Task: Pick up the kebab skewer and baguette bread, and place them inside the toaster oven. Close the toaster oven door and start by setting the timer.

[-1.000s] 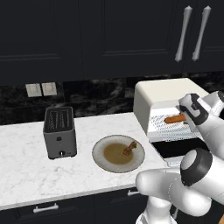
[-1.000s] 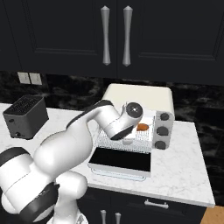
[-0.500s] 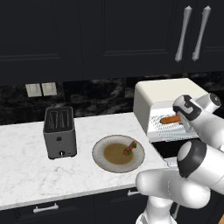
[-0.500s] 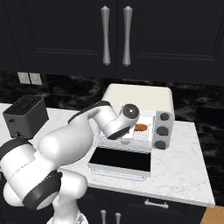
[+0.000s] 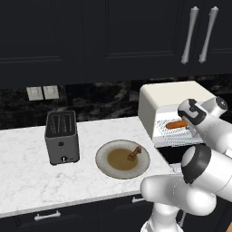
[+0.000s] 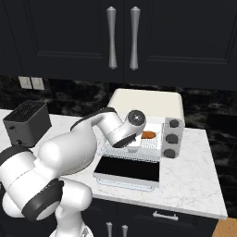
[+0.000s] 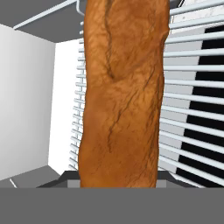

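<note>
The baguette bread point(image 5: 176, 124) point(image 6: 148, 134) hangs just over the wire rack point(image 7: 188, 109) inside the cream-white toaster oven point(image 5: 167, 97) point(image 6: 143, 99). My gripper point(image 5: 185, 125) point(image 6: 139, 138) is shut on it, and in the hand view the orange-brown loaf point(image 7: 122, 96) lies between the fingertips. The toaster oven door point(image 6: 127, 169) lies open and flat in front of the oven. Left of the oven, the kebab skewer point(image 5: 133, 154) rests on a round plate point(image 5: 102, 162).
A grey two-slot toaster point(image 5: 61, 136) point(image 6: 27, 121) stands at the left of the white marble counter point(image 5: 27, 176). Dark knobs point(image 6: 170, 138) run down the oven's right side. Dark cabinets with silver handles point(image 6: 121, 37) hang overhead.
My hand has carried the baguette a little to the left in the oven cavity, over the rack. The skewer, plate and door have stayed put.
</note>
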